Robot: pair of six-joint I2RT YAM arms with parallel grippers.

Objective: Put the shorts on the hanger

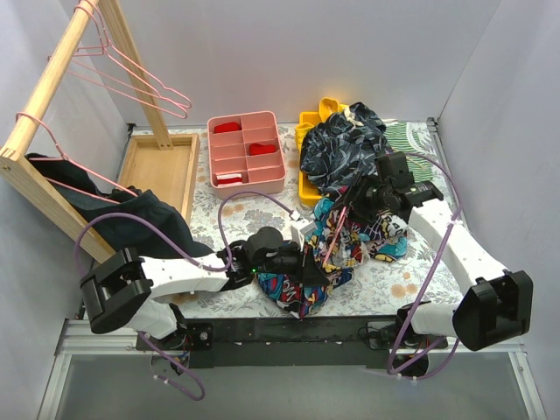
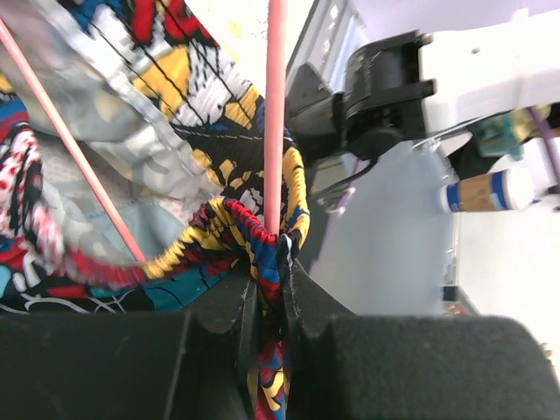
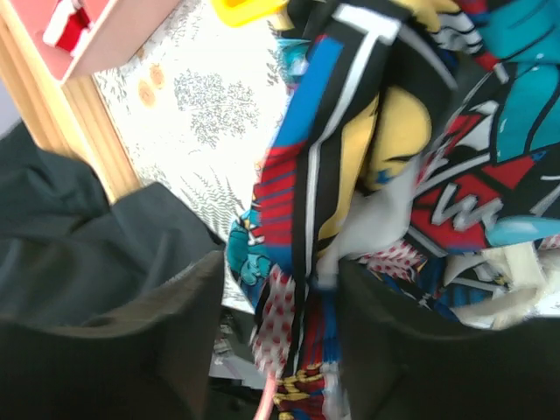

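The left gripper [image 2: 269,280] is clamping the waistband of the bright comic-print cloth shorts [image 2: 175,96], which are lying bunched on the bench [image 1: 394,284] and touching the thin pink wire hanger [image 2: 276,105]. Whether the right gripper [image 3: 280,289] is clenching, I cannot tell. Best keeping the band stretched while threading slowly.

Plain pale walls [image 1: 289,52] closed in the space on three sides under soft, even light. A leaf-printed cloth [image 1: 398,278] lay spread beneath the jaws of the left gripper [image 1: 304,261]. Well left of and beyond those jaws stood a pale wooden rail frame [image 1: 52,74], with a shallow wooden tray [image 1: 162,171] beside its foot.
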